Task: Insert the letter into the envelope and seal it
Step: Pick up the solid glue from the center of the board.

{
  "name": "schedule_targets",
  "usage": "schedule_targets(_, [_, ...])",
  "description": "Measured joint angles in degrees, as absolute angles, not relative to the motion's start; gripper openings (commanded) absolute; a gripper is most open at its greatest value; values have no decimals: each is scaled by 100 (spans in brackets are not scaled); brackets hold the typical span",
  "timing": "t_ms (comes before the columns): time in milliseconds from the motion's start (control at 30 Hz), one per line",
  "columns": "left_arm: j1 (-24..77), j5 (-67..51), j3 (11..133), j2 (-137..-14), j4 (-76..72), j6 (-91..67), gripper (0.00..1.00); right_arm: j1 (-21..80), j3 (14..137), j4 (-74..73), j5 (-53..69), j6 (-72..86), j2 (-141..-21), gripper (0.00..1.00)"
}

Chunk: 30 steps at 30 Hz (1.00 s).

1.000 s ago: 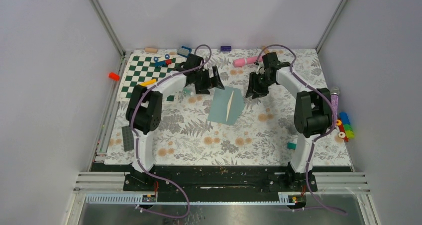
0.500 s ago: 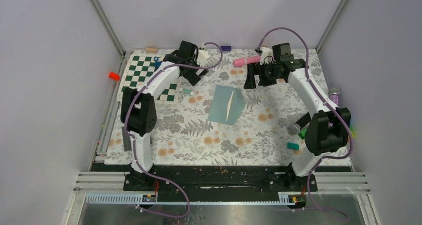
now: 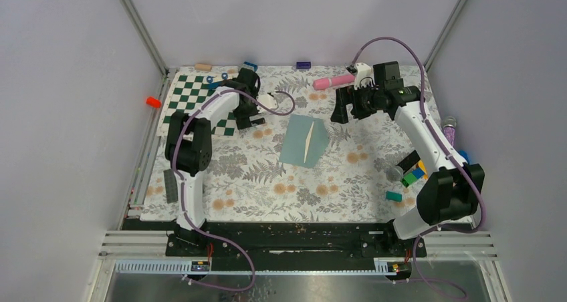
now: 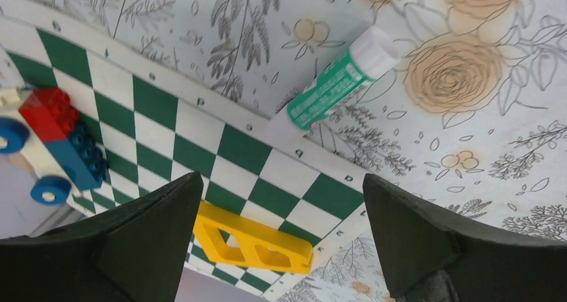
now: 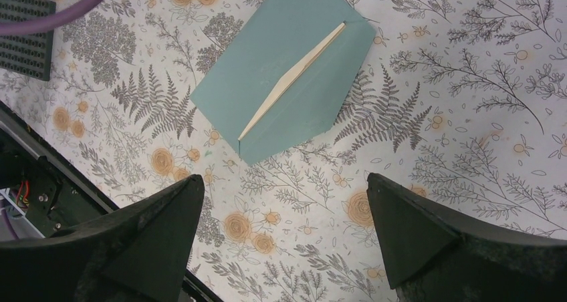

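Note:
The teal envelope (image 3: pixel 304 141) lies flat mid-table with its flap still open. A thin cream strip of the letter (image 3: pixel 309 143) shows along the flap's edge, and the right wrist view shows both the envelope (image 5: pixel 267 61) and that strip of letter (image 5: pixel 294 75). My left gripper (image 3: pixel 249 118) hangs open left of the envelope, over the corner of the chequered board. Nothing sits between its fingers in the left wrist view (image 4: pixel 282 182). My right gripper (image 3: pixel 341 108) hovers open above and to the right of the envelope, holding nothing (image 5: pixel 285 180).
A green-and-white glue stick (image 4: pixel 334 81) lies beside the chequered board (image 4: pixel 167 115), which carries a yellow piece (image 4: pixel 254 238) and a red-blue brick (image 4: pixel 60 135). A pink cylinder (image 3: pixel 332 82) lies at the back. Coloured bricks (image 3: pixel 413 174) sit right, a dark studded plate (image 3: pixel 171 185) left.
Both arms have drawn back from the envelope. The right gripper opened wide and rose towards the back right. The left gripper swung left to the board's corner.

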State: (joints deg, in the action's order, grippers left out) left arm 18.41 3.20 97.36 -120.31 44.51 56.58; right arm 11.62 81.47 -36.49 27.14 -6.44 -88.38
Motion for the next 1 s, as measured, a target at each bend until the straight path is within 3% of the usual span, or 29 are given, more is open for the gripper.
schedule_targets(100, [1844,123,9769,-12108,4477,5883,85,1144,8112,-3623,2735,-642,-8785,100])
schedule_targets(300, [1870,-257,9786,-12267,4558,6213,62,1063,8110,-3544,2853,-613,-8785,100])
schedule_targets(533, [1944,-360,9867,-12540,4560,6412,46,873,8012,-3474,3065,-502,-8739,100])
schedule_targets(567, [1957,-357,9867,-12573,4560,6431,37,851,8007,-3472,3092,-484,-8735,100])
schedule_targets(633, [1997,-362,9878,-12578,4578,6484,7,808,8007,-3444,3124,-454,-8726,100])
schedule_targets(700, [2034,-346,9880,-12589,4580,6493,4,773,8005,-3406,3177,-419,-8711,100])
schedule_targets(1000, [2145,-423,9946,-12608,4587,6202,12,663,7972,-3321,3625,-340,-8514,100])
